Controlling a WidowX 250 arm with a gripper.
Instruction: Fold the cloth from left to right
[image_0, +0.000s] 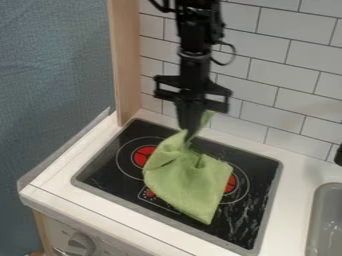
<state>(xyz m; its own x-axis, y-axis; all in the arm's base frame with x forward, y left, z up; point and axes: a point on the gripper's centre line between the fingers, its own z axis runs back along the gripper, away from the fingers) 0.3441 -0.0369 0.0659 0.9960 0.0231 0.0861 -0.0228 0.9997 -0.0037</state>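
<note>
1. Cloth: green, matte, soft weave; puckered at top, flaring into a lopsided pouch with a blunt lower corner. Sits over middle of glossy black stovetop, between red-centered round burners.
2. Gripper: hard black, pointing down, fingers together, clamped on cloth's gathered top; small flap sticks up beside them.
3. Counter: smooth white. Wall tiles: flat pale rectangles, dark joints.

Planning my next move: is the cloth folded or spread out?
Neither: the cloth is bunched, its upper part gathered at the gripper, its lower part loose over the stovetop.
</note>
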